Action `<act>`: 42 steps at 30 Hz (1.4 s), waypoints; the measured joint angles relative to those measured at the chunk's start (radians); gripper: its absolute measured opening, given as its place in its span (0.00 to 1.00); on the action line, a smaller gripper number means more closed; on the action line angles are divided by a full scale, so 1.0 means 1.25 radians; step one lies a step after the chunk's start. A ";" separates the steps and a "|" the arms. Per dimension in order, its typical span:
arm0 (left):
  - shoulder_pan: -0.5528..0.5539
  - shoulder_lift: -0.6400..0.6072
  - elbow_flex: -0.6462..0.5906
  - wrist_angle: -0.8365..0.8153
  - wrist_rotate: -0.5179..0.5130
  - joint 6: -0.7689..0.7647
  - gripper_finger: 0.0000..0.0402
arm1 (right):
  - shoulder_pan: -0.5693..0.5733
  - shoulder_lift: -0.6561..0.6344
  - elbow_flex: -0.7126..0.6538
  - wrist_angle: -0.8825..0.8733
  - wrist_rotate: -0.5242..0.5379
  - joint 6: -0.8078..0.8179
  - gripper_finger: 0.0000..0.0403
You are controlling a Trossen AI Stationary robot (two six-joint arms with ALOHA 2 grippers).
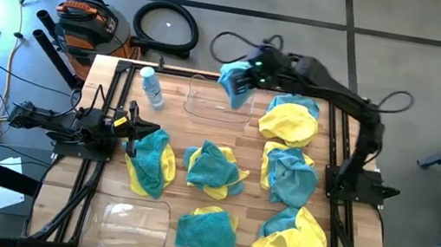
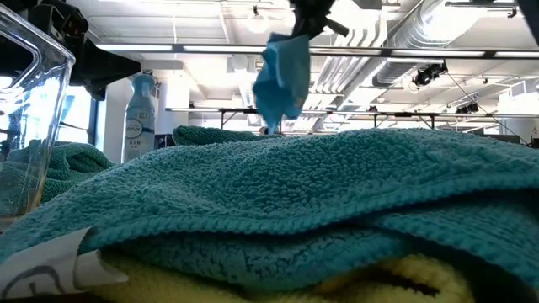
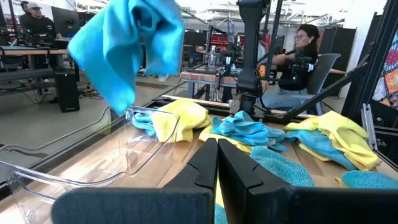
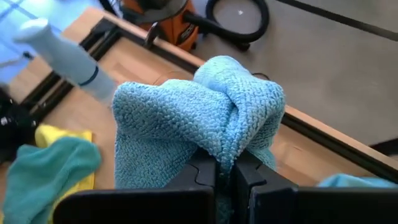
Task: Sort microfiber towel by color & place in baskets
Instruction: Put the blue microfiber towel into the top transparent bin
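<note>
The right pincer [image 1: 243, 79], pinching a teal towel [image 1: 235, 84], hangs it above the far basket [image 1: 216, 105], seemingly to drop it there.

Fuzzy looped-cloth towels [image 1: 215, 172], glossy clear plastic basket [image 1: 132, 224], matt wood-grain table [image 1: 248, 224].

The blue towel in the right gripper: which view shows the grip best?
The right wrist view: the right gripper is shut on the blue towel, close up. High view shows it above the far basket; low and left wrist views show it hanging.
</note>
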 joint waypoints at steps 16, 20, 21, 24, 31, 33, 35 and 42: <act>0.000 0.000 0.000 0.000 0.000 0.000 0.00 | -0.015 0.272 0.054 0.012 -0.045 -0.024 0.00; 0.000 0.000 0.000 0.000 0.000 0.000 0.00 | -0.016 0.321 0.054 0.028 -0.045 -0.018 0.00; 0.000 0.000 0.000 0.000 0.000 0.000 0.00 | -0.016 0.334 0.053 0.031 -0.046 -0.018 0.00; 0.000 0.000 0.000 0.000 0.000 0.000 0.00 | -0.016 0.371 0.053 0.040 -0.049 -0.014 0.02; 0.000 0.000 0.000 0.000 0.000 0.000 0.00 | -0.016 0.447 0.052 0.043 -0.063 0.007 0.07; 0.000 0.000 0.000 0.000 0.000 0.000 0.00 | -0.016 0.460 0.052 0.053 -0.063 0.010 0.08; 0.000 0.000 0.000 0.000 0.000 0.000 0.00 | -0.016 0.466 0.052 0.060 -0.062 0.010 0.10; 0.000 0.000 0.000 0.000 0.000 0.000 0.00 | -0.016 0.468 0.052 0.084 -0.062 0.005 0.22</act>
